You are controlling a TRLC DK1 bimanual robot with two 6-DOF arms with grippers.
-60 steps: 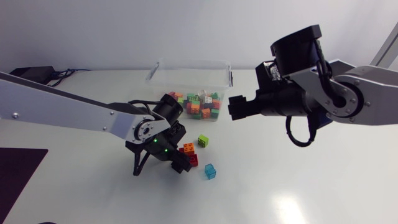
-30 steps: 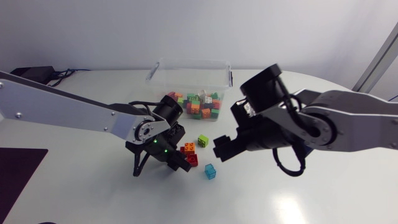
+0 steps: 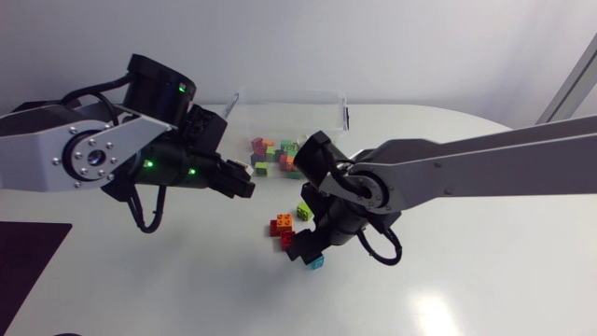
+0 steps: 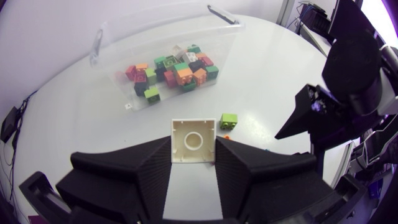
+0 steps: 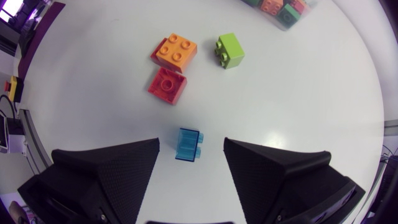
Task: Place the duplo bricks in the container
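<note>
My left gripper [image 3: 241, 181] hangs above the table just left of the clear container [image 3: 331, 97], shut on a white duplo brick [image 4: 193, 140] seen hollow side up between its fingers. The container [image 4: 231, 34] holds several mixed bricks [image 4: 177, 70]. My right gripper [image 3: 306, 248] is low over the table, open, with a translucent blue brick [image 5: 189, 144] lying between its fingers, untouched. Ahead of it lie an orange brick [image 5: 176, 48], a red brick [image 5: 166, 84] and a green brick [image 5: 229, 50]. The blue brick [image 3: 317, 263] peeks out beside the right gripper.
The red and orange bricks [image 3: 282, 226] and the green one [image 3: 305, 210] lie between the container and the right gripper. A dark mat [image 3: 28, 257] covers the table's front left corner. My right arm [image 4: 348, 93] stands close beside the green brick [image 4: 228, 121].
My left gripper closed on the white brick and rose from the loose bricks toward the container. My right arm swung down from beside the container to straddle the blue brick.
</note>
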